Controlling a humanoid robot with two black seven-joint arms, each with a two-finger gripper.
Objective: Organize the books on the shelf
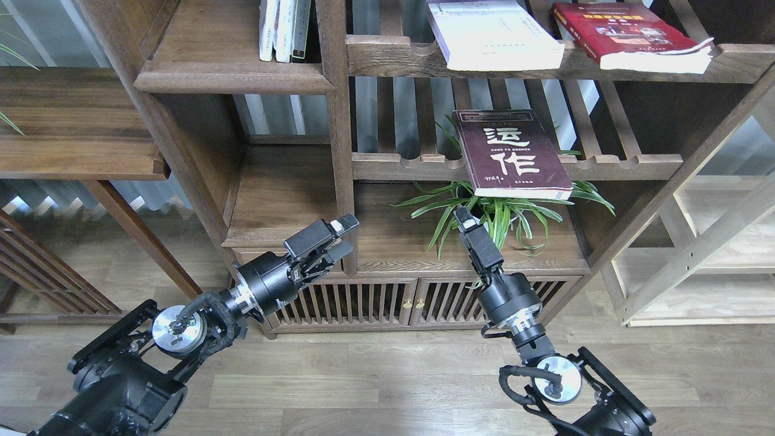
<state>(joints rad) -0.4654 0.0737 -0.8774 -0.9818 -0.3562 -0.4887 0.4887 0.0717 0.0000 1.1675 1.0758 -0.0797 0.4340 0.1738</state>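
The maroon book (511, 154) with big white characters lies flat on the middle slatted rack, its front end overhanging the rail. The thick white-lilac book (493, 36) and the red photo-cover book (629, 33) lie flat on the upper slatted rack. The solid dark-brown shelf (233, 79) with a rounded front edge is at the upper left. My left gripper (344, 235) is open and empty, in front of the bookcase's upright post. My right gripper (462, 215) points up below the maroon book and is seen edge-on, not touching it.
Three upright books (284, 30) stand at the right end of the upper-left shelf. A spider plant (502, 215) sits on the cabinet top under the maroon book, right beside my right gripper. A low cabinet (363, 303) with slatted doors is below. A light wooden frame (696, 248) stands at the right.
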